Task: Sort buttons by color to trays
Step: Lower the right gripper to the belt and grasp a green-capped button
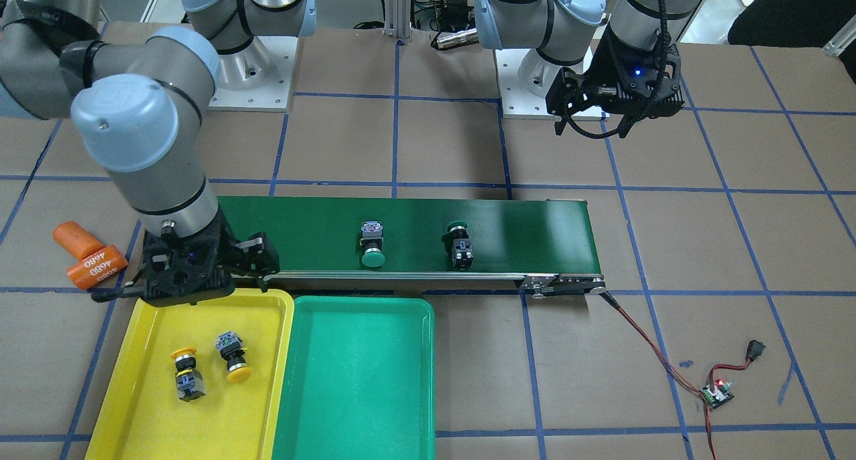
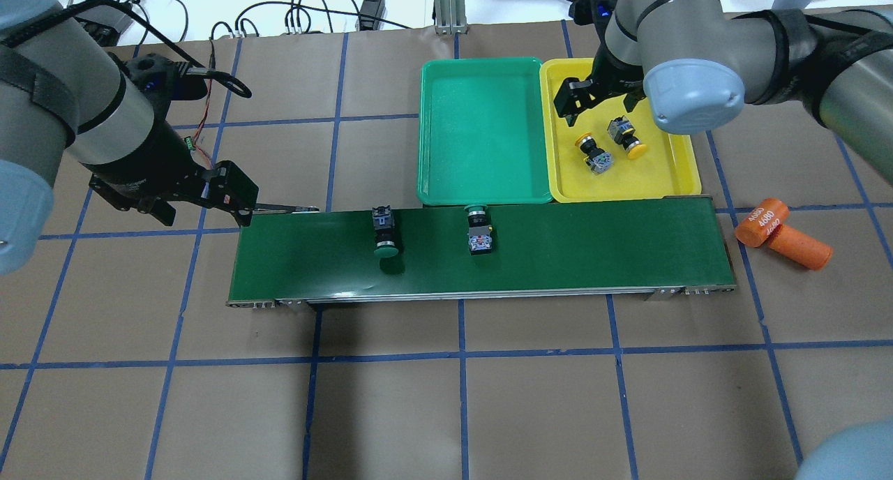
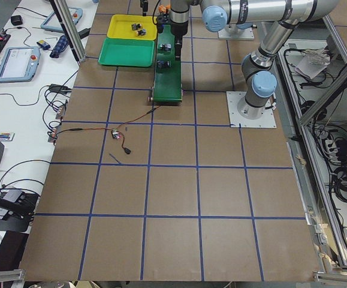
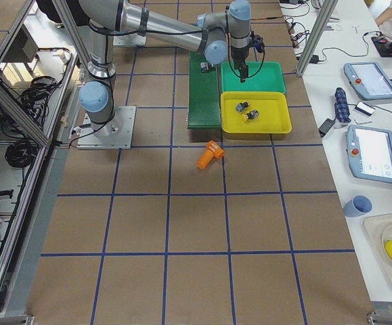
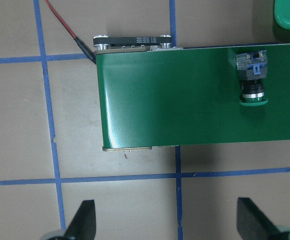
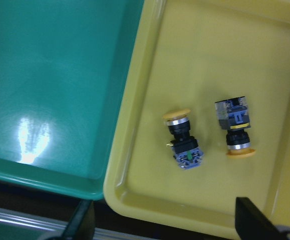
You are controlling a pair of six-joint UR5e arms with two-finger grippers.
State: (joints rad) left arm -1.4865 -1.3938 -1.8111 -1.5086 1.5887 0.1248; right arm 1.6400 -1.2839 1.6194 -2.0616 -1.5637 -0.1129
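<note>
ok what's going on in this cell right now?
Two arms are sorting push-buttons by colour. Both yellow buttons lie in the yellow tray. The right gripper hovers over that tray, jaws open, holding nothing. The two green buttons lie on the conveyor belt, not yet in the green tray. The left gripper hangs by the belt's end on the robot's left, jaws open, holding nothing.

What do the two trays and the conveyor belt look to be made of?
Yellow tray: likely moulded plastic, smooth, semi-gloss; rounded rim and corners.
Green tray: same look; bright reflection on its floor.
Conveyor belt: probably rubbery or PVC sheet, satin; soft sheen only.
</note>
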